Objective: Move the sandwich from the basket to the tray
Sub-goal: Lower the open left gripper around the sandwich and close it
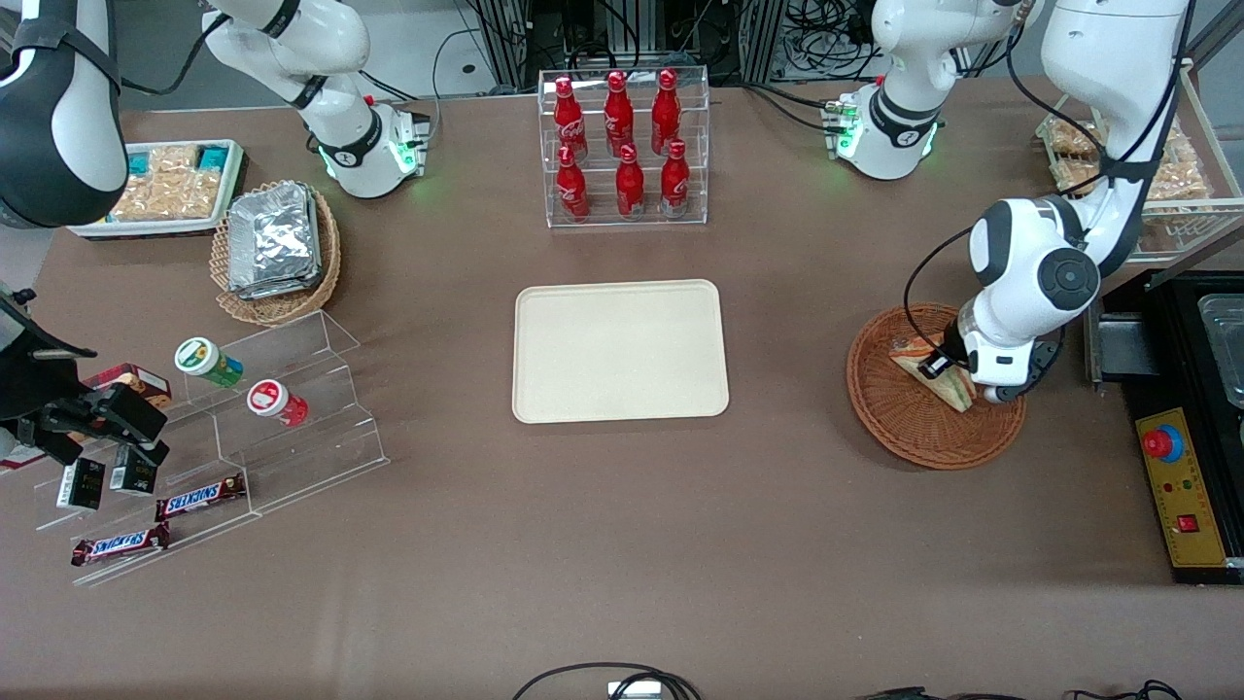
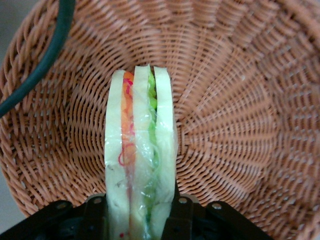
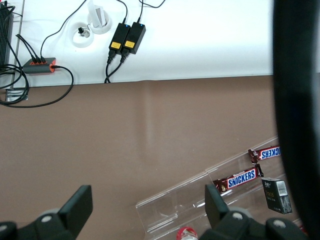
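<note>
Front view: Snickers bars; end effector clamps sandwich.

We see the left arm bent down low over the basket, its gripper inside it, fingers pressed against both sides of the upright sandwich.

Snickers bars, clear stand, brown table
</note>
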You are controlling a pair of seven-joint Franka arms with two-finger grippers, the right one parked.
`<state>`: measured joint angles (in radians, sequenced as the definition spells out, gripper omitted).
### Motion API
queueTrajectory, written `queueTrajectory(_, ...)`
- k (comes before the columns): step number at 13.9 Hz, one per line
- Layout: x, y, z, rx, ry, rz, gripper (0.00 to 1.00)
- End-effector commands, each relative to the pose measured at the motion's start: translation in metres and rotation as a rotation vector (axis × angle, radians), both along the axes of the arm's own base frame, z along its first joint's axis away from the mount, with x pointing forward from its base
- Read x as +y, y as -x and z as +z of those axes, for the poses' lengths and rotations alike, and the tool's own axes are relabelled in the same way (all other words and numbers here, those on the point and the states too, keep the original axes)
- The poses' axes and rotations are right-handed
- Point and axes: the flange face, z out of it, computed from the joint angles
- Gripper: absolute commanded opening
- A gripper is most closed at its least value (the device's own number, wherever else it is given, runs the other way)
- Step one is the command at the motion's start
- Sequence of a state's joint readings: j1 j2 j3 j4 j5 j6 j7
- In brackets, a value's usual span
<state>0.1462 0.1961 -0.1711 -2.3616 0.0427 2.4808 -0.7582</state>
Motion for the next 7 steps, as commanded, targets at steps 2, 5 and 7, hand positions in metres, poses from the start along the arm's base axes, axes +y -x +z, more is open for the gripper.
queueTrajectory(2,-0.007,-0.036,0.090,0.038,-0.042,-0.001,0.00)
queueTrajectory(5,-0.040,-0.060,0.154,0.050,-0.055,-0.083,0.00)
queueTrajectory(7,-0.077,-0.065,0.178,0.031,-0.050,-0.166,0.00)
